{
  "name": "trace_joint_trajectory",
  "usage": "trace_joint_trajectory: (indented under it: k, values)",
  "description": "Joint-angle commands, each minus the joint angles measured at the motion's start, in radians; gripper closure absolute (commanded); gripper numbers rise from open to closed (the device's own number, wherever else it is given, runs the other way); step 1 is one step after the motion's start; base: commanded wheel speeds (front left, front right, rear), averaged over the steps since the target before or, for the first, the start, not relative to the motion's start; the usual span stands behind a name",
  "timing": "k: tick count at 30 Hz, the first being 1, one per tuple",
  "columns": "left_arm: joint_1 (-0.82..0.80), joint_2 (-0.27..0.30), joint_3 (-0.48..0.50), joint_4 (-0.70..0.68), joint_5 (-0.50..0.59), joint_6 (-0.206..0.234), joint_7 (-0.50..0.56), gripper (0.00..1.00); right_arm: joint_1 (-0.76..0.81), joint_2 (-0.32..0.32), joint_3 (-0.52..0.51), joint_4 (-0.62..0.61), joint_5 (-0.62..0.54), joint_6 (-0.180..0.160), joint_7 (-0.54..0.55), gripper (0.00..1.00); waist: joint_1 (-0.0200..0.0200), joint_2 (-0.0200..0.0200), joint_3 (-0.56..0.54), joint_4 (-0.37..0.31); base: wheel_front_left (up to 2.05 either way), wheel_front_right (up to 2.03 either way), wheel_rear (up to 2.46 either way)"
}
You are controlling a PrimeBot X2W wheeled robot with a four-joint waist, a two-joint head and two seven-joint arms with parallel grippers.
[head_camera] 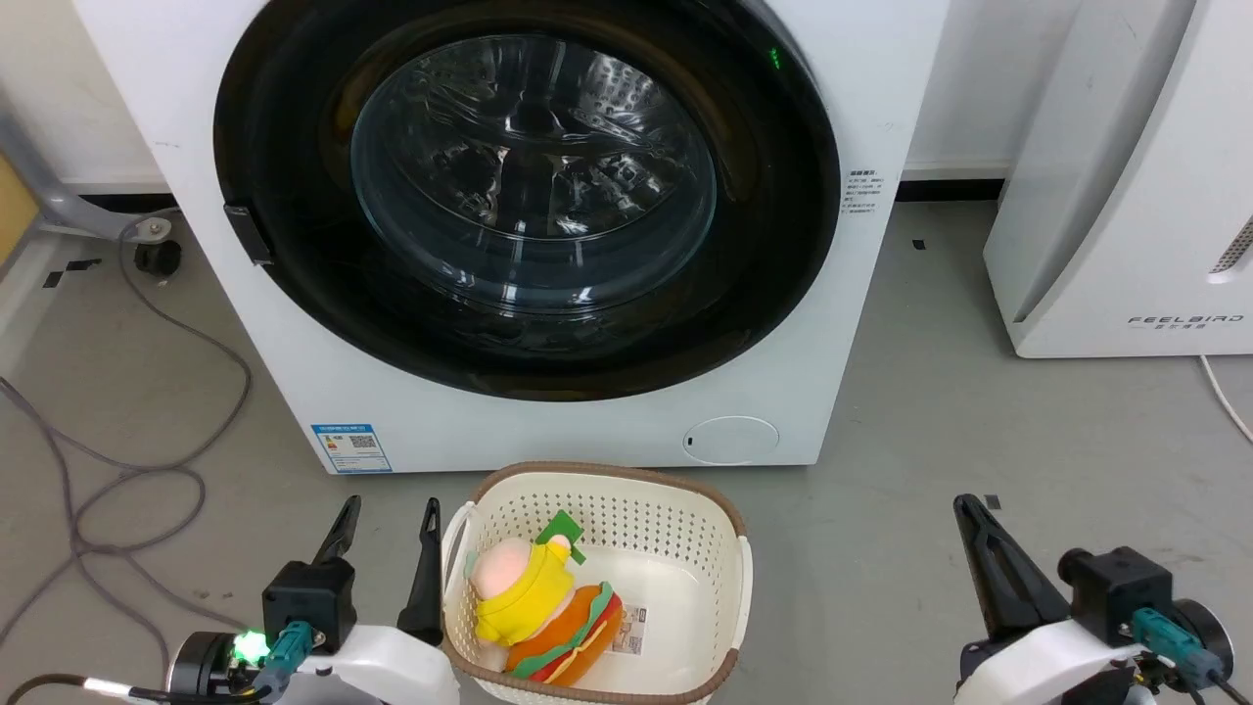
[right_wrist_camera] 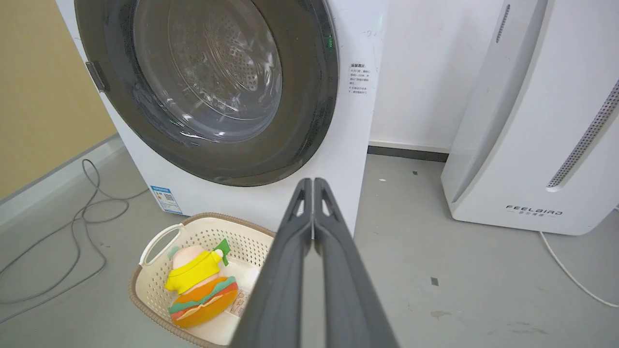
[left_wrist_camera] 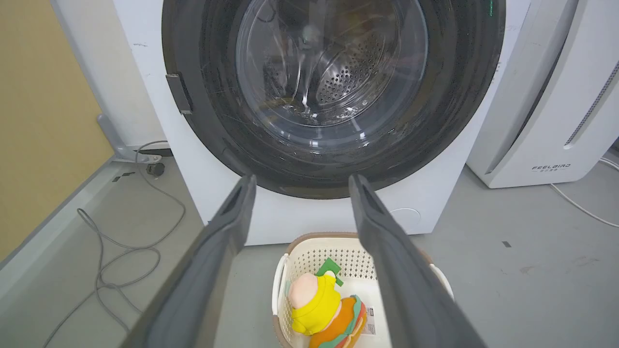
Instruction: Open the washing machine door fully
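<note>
The washing machine door (head_camera: pixel 529 196) is flush shut; rim tab (head_camera: pixel 247 233) mid-left of frame, above the nearer left tool (head_camera: pixel 391 505). That tool gapes wide, right tool (right_wrist_camera: pixel 309 183) pinched closed, both empty.

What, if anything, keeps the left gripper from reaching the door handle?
Probably nothing, so yes: the left gripper is open, the handle on the shut door stands ahead of it with nothing between, and the basket sits off to its right.

washing machine (head_camera: pixel 548 431): white
label (head_camera: pixel 351 447): blue
washing machine door (head_camera: pixel 529 186): shiny black, clear glass middle
basket (head_camera: pixel 607 471): cream, tiny holes, brown rim
toy (head_camera: pixel 536 595): yellow, pink, orange, green
floor (head_camera: pixel 979 431): grey
FEELBIRD appliance (head_camera: pixel 1126 196): white, grey letters
</note>
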Motion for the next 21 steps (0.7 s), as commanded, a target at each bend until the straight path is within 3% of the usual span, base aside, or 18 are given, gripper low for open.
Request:
trace_joint_trajectory:
  k: [1, 21]
  values:
    - [-0.013, 0.0, -0.004, 0.005, -0.009, -0.004, -0.009, 0.0, 0.001, 0.0, -0.004, 0.006, 0.028, 0.0, -0.011, 1.0, 0.0, 0.0, 0.0, 0.0, 0.0, 0.0, 0.0]
    - [-0.029, 0.001, -0.027, 0.016, -0.052, -0.009, -0.051, 0.0, -0.092, 0.001, -0.055, 0.068, 0.443, 0.0, -0.054, 1.0, 0.0, 0.0, 0.006, 0.003, 0.0, 0.0, 0.0]
